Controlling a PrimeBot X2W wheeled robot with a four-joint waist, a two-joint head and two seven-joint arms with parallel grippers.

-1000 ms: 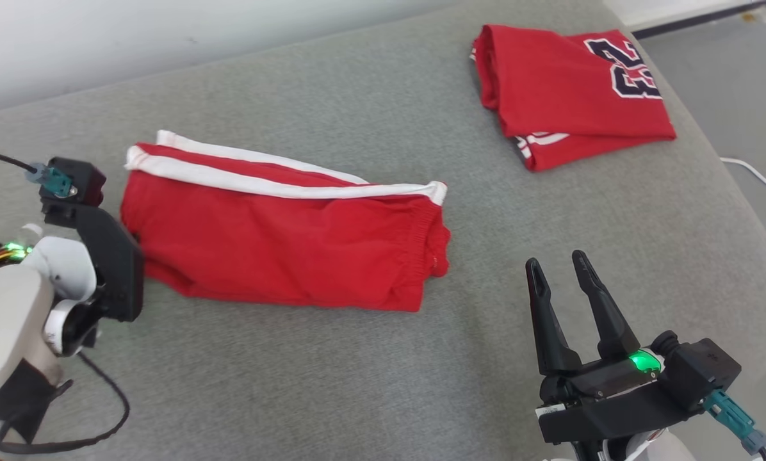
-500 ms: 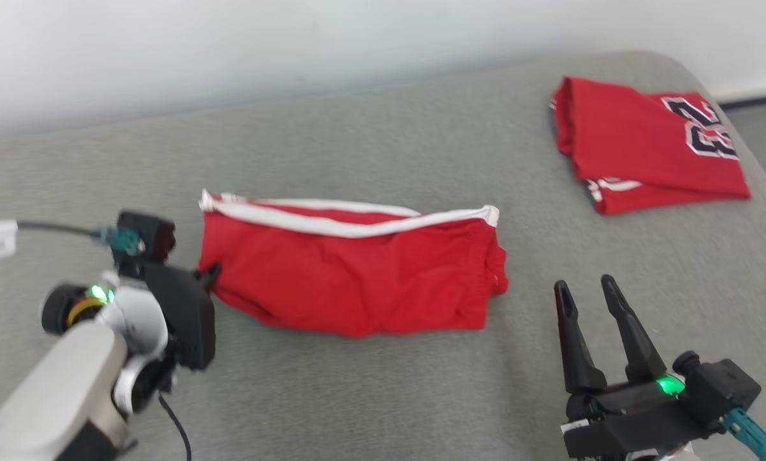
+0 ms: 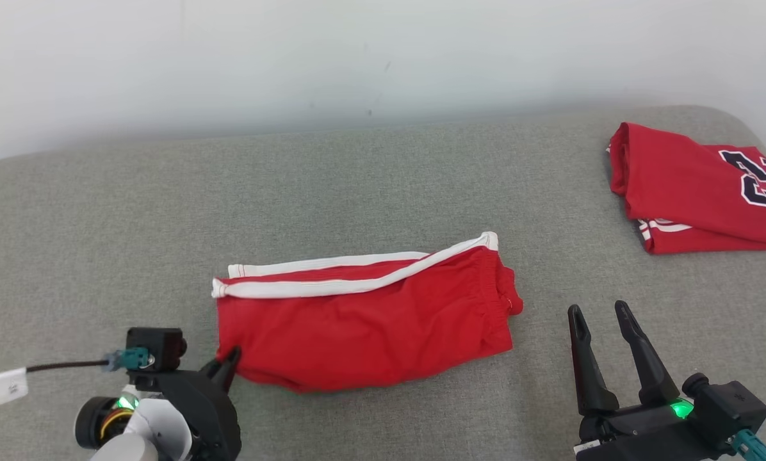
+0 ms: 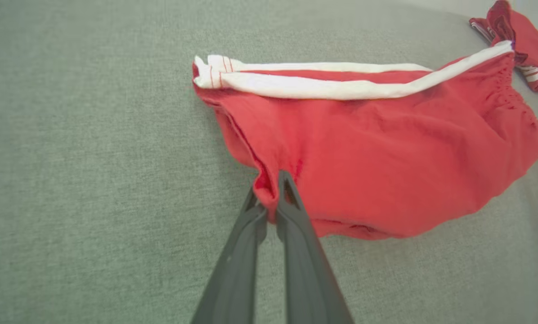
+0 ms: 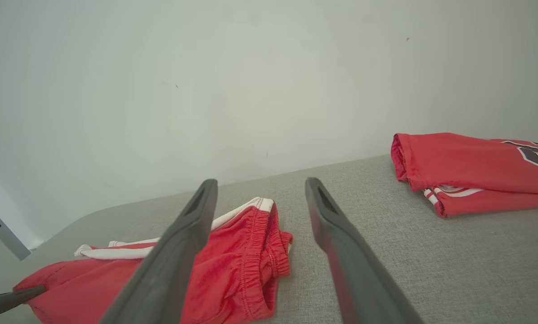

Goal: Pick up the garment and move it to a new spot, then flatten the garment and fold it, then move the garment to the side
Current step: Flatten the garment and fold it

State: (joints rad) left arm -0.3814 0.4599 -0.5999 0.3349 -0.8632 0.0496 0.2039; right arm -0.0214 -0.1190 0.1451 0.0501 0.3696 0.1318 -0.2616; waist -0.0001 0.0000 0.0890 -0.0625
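Here we are over the grey upholstered surface (image 3: pixel 165 224), and the red shorts (image 3: pixel 364 333) lie right in the middle of the head view, a touch toward 6 o'clock. They're doubled over on themselves, with the white side stripe (image 3: pixel 332 285) running along the 12 o'clock edge and the gathered waistband (image 3: pixel 495 288) out at 3 o'clock. There are a few soft wrinkles, but the bundle is tidy enough.

The left gripper (image 4: pixel 269 191) is the busy one. It comes in from 7 o'clock of the shorts with its two dark fingers pinched almost together, and the wrist view shows a fold of red cloth from the corner caught between the tips. So it has a real bite on the fabric, low and close to the surface.

The right gripper (image 3: pixel 597 310) sits out at 4 o'clock of the shorts, clear of them. Its fingers are spread wide with nothing between them, and they point up toward the pale wall (image 3: pixel 293 64).

Up at 2 o'clock, well apart from the shorts, a folded red jersey (image 3: pixel 690 186) with a dark number on it is parked near the edge.

As for progress, the shorts look flattened and folded already, so I'd call the middle of the job done. What seems to be left is the last leg, tidying the bundle where it lies, and that corner pinch reads like part of it. A one-corner hold could let the fold fall open as the fingers let go, so that's the thing to watch
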